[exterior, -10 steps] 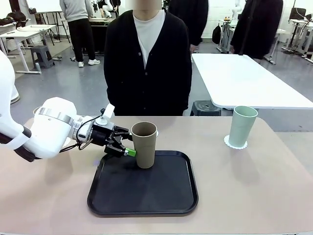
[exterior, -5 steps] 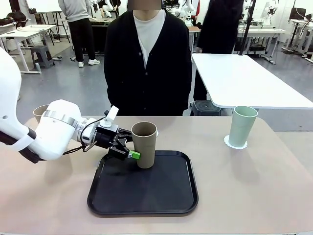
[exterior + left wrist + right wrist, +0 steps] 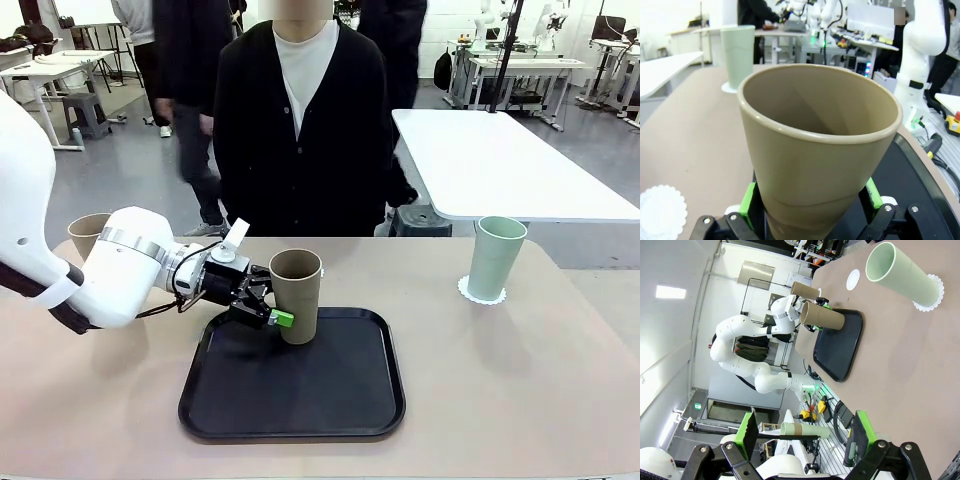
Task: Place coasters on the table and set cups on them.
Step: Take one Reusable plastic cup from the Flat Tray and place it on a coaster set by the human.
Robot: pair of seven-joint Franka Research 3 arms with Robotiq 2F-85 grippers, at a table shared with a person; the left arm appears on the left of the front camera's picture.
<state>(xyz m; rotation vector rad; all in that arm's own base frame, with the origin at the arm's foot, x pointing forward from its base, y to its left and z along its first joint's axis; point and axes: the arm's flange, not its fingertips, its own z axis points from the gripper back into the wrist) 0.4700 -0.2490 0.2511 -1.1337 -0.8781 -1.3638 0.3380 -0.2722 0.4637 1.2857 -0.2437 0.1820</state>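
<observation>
A tan cup stands upright at the back of the black tray. My left gripper reaches in from the left, open, its green pads close on either side of that cup's lower half. A white scalloped coaster lies bare on the table just beyond the tray. The mint cup stands on a coaster at the right. Another tan cup stands at the far left, behind my left arm. My right gripper hangs open and holds nothing, well away from the mint cup.
A person in a black cardigan stands at the table's far edge, hands out of sight. A white table stands behind to the right. The beige tabletop is bare between the tray and the mint cup.
My left gripper has slid right, so its fingers now straddle the tan cup on the tray. The far-left tan cup has come into sight behind the arm.
</observation>
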